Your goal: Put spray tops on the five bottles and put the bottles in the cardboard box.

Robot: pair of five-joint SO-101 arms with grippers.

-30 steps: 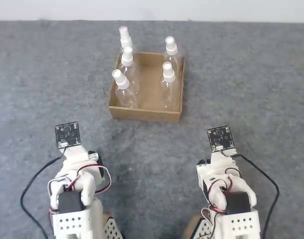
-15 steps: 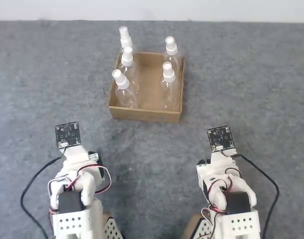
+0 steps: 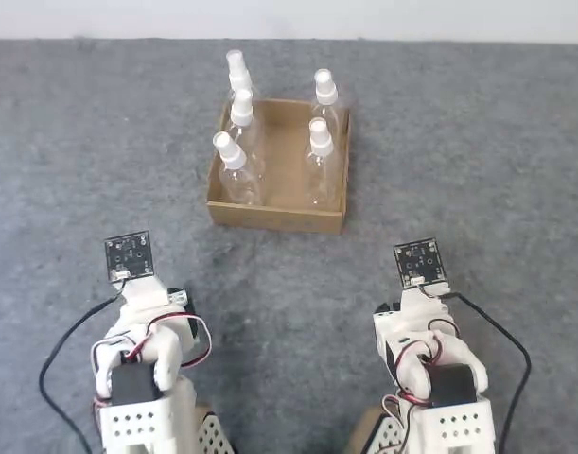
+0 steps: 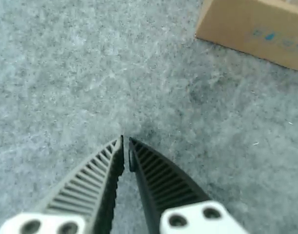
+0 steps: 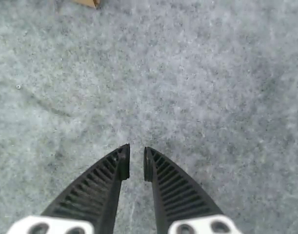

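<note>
Nothing has shifted since the earlier frames: both of your arms sit parked at the near edge of the grey table (image 3: 478, 142), well apart from the cardboard box (image 3: 274, 218). Your left gripper (image 4: 125, 142) hangs over bare carpet with its jaws drawn together, tips almost touching and holding nothing. Your right gripper (image 5: 136, 155) is likewise narrow and empty, with only a slim gap between its tips. All five bottles wear spray tops: three stand along the box's left side (image 3: 234, 168), (image 3: 242, 118), (image 3: 237, 71) and two along its right (image 3: 319, 156), (image 3: 325, 95).
</note>
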